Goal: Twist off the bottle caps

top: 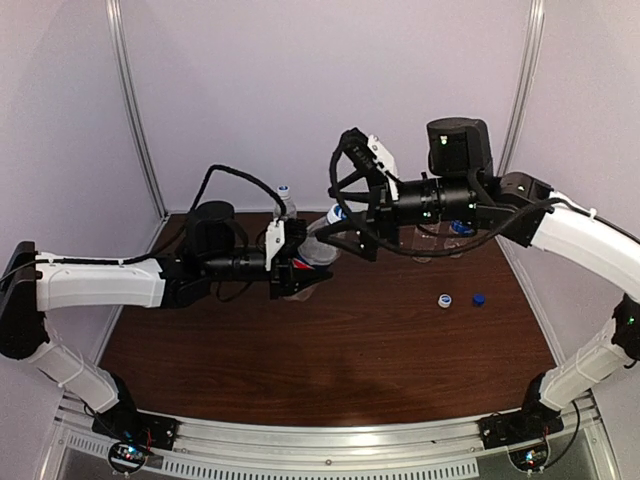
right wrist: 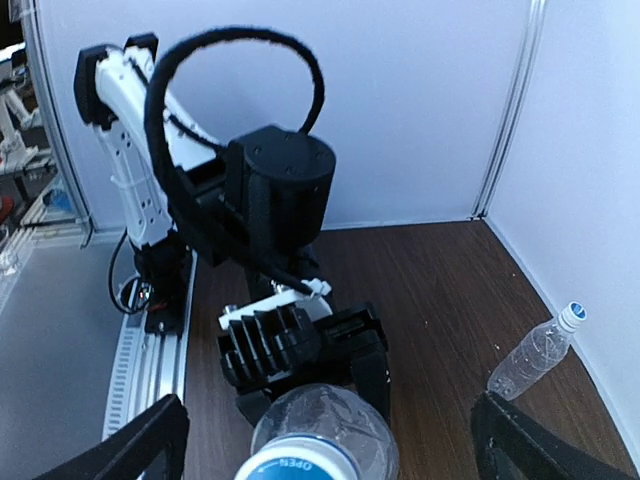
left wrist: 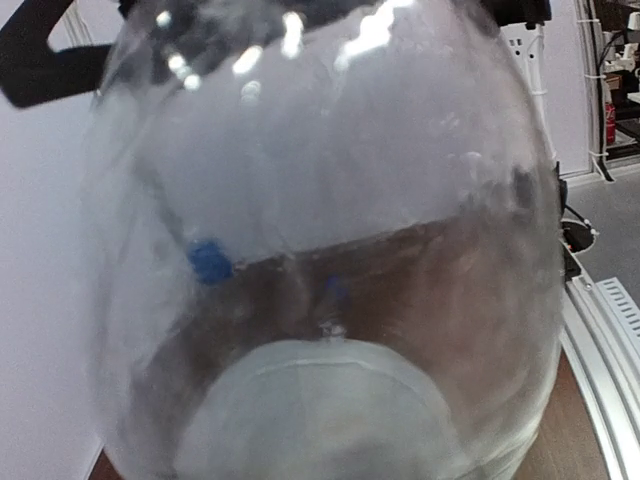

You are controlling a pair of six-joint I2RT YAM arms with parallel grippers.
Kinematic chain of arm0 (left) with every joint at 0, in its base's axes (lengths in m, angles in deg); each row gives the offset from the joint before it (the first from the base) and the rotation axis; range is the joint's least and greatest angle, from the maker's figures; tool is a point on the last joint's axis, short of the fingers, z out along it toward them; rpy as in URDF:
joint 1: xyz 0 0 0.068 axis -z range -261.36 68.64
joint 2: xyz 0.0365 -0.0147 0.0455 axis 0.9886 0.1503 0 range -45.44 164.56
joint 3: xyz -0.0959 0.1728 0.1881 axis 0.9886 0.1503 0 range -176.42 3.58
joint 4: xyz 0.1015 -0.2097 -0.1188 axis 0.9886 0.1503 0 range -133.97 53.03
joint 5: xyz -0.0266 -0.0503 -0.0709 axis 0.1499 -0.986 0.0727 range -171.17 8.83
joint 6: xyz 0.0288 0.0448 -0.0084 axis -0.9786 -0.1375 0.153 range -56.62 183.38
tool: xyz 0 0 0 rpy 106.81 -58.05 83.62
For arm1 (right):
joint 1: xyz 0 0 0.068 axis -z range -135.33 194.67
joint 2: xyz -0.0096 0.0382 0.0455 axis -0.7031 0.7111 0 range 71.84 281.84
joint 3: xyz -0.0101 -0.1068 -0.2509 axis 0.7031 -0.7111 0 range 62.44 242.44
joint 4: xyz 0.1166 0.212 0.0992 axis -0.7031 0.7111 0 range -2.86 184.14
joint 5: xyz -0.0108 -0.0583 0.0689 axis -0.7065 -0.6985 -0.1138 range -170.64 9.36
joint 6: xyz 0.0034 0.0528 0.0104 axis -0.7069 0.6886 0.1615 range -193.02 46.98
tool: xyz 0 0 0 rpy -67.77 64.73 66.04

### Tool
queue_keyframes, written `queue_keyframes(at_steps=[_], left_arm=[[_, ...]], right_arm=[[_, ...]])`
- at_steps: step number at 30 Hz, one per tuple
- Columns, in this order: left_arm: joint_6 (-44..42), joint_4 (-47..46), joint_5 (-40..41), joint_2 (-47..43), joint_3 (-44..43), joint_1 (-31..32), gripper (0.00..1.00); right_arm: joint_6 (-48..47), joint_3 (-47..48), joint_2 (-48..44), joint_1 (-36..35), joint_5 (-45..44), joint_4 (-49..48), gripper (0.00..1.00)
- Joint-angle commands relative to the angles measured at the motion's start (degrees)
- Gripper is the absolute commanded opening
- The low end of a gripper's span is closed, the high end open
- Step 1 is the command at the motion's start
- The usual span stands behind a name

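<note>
Bottle [top: 320,252], clenched in the left claw [top: 296,272], hangs over mid-table [top: 330,370], neck toward the right claw [right wrist: 335,440]. That claw is released, fingers [right wrist: 150,445] wide either side of the screwed-on cap [right wrist: 297,468]. Farther right, a white cap [top: 444,299] and a blue cap [top: 479,299] lie on the table.

The table [top: 330,370] is dark brown woodgrain. On it, a solid blue cap [top: 479,299] next to a white cap [top: 444,299] with a blue centre. The bottle [right wrist: 320,420] above it is clear.
</note>
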Motion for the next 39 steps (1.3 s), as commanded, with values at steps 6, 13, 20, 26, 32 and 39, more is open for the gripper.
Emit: queue_keyframes(at_steps=[6,13,20,26,32,39], left_arm=[[5.02,-10.87,16.20,-0.35,2.26,0.12,0.46],[5.12,-10.00,17.24,0.14,1.67,0.16,0.46],[4.74,-9.37,17.69,0.42,1.34,0.15,0.46],[4.76,-8.93,17.48,0.56,1.03,0.16,0.47],[4.67,-8.61,17.36,0.45,0.94,0.16,0.46],[4.42,-8.53,17.34,0.47,1.02,0.15,0.46]], right_arm=[[26.45,-10.78,-8.81,-0.32,-18.27,-22.85,0.83],[27.53,-9.08,-6.86,-1.24,-20.60,-19.34,0.78],[25.05,-6.92,-4.96,-2.94,-20.80,-16.71,0.64],[24.83,-6.32,-3.90,-2.97,-21.27,-15.74,0.55],[24.25,-5.41,-2.97,-2.96,-21.15,-14.66,0.41],[24.11,-5.10,-2.64,-2.95,-21.48,-14.23,0.21]])
